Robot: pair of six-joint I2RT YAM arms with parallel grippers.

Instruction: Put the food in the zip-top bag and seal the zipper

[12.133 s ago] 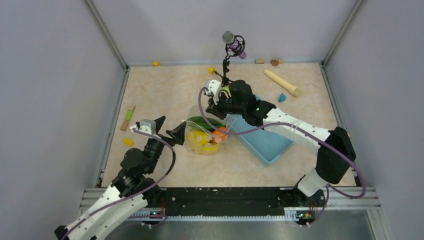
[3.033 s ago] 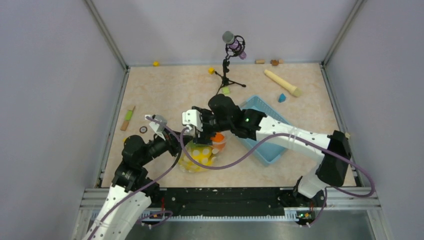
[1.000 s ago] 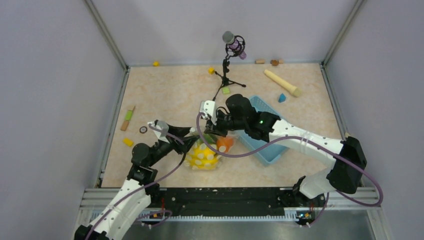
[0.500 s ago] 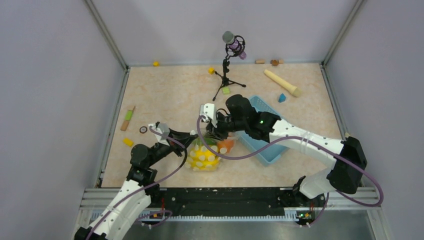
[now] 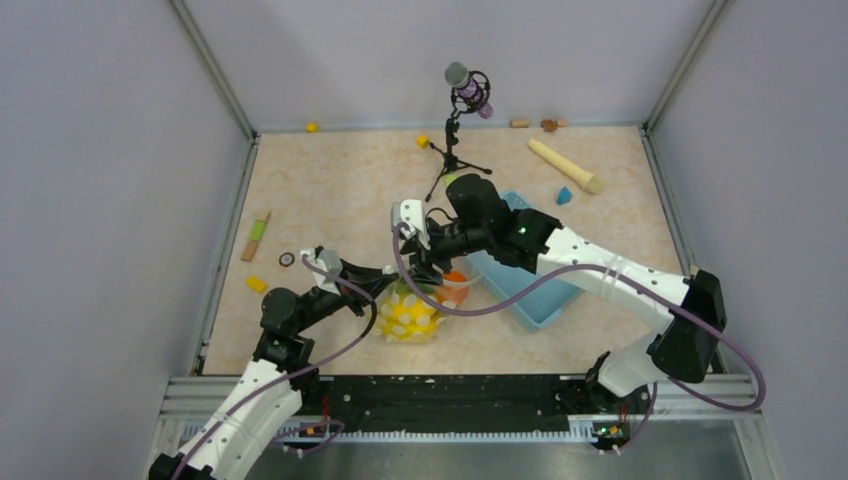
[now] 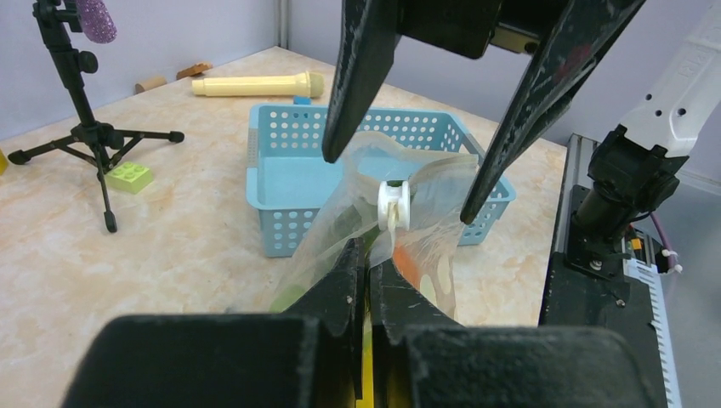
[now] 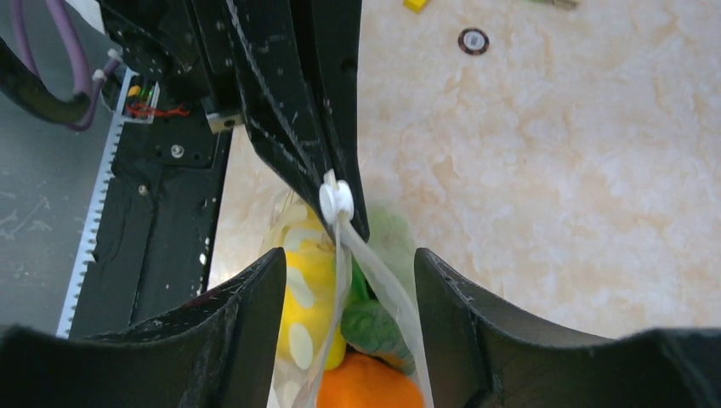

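Left claw [image 6: 367, 255] is pinched tight on the top edge of the zip-top bag [image 5: 408, 312], right by the little white slider [image 6: 393, 204]. Right claw [image 7: 347, 259] is open wide around that slider and does not touch it.

The bag stands on the table [image 5: 330, 190] between the two arms, near the blue basket [image 6: 293, 223]. Inside are a yellow fruit [image 7: 302, 306], an orange [image 7: 370, 387] and a green piece [image 7: 370, 327]. Its mouth points up.

The zipper [image 7: 342, 242] runs longways from the left claw toward the right arm. Past the slider its two sides gape apart, so I think it is not shut yet.

To do this well, the right claw should squeeze only the slider. Then it should pull straight along the strip while the left claw holds that end firm.
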